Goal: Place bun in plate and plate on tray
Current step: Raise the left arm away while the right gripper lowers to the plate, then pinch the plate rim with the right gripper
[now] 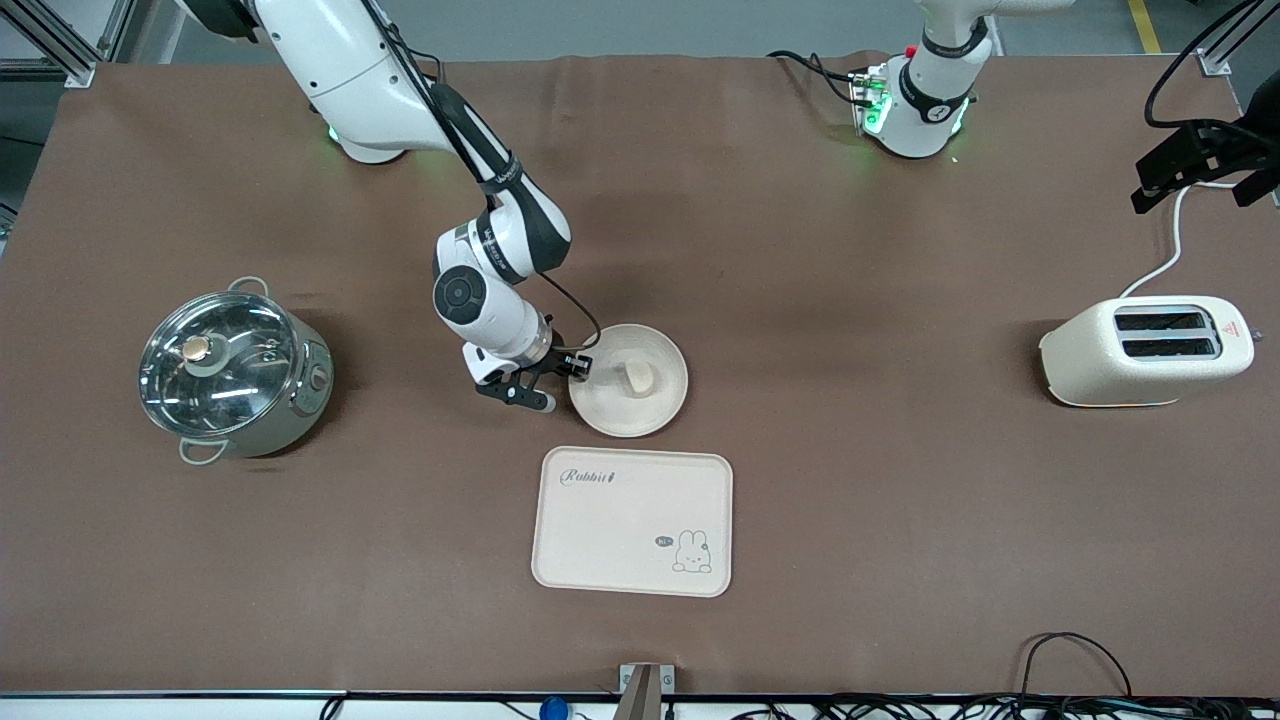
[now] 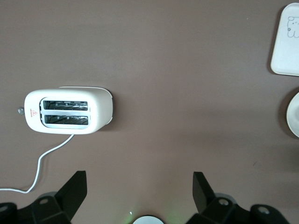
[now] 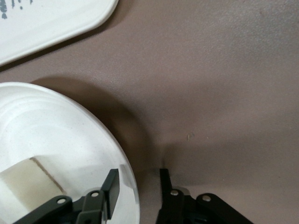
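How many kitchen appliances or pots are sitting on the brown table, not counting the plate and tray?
2. A steel pot with a glass lid stands toward the right arm's end of the table; a cream two-slot toaster stands toward the left arm's end. Nothing appears hidden.

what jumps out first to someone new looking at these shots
The right end effector straddles the rim of the plate, which holds the bun mid-table. The tray lies nearer the camera. The left end effector waits, open.
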Controlling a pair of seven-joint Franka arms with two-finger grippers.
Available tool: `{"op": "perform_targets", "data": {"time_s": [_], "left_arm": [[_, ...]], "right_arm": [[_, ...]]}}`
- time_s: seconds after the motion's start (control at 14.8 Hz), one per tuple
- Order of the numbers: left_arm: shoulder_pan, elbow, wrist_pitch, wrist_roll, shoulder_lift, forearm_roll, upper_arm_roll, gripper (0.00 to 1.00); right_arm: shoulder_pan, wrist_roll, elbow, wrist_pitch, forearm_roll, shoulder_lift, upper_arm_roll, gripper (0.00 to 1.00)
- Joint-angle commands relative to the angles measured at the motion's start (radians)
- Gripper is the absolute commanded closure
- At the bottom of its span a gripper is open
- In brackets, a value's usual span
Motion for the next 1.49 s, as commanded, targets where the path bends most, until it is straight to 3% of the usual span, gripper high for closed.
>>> {"op": "perform_targets", "data": {"time_s": [0.0, 0.41, 0.74, 0.95, 1.42], "left_arm": [[0.005, -0.018, 0.006, 0.019, -0.012, -0.028, 0.0, 0.0], [0.0, -0.024, 0.011, 0.019, 0.0, -0.031, -0.003, 0.0], [-0.007, -0.024, 0.013, 0.021, 0.0, -0.031, -0.008, 0.0], [-0.026, -0.018, 0.016, 0.021, 0.005, -0.035, -0.011, 0.0], [-0.029, 0.002, 0.033, -0.002, 0.04, -0.045, -0.039, 0.0]], "right_arm": [[-0.005, 0.008, -0.001, -0.012, 0.017, -0.007, 0.004, 0.68], [-0.005, 0.039, -0.001, -0.012, 0.017, -0.011, 0.004, 0.98], [-0.028, 0.082, 0.022, -0.019, 0.017, -0.017, 0.007, 1.0], [-0.068, 0.08, 0.085, -0.149, 0.019, -0.017, 0.007, 1.0], [-0.068, 0.077, 0.079, -0.107, 0.04, -0.049, 0.017, 1.0]]}}
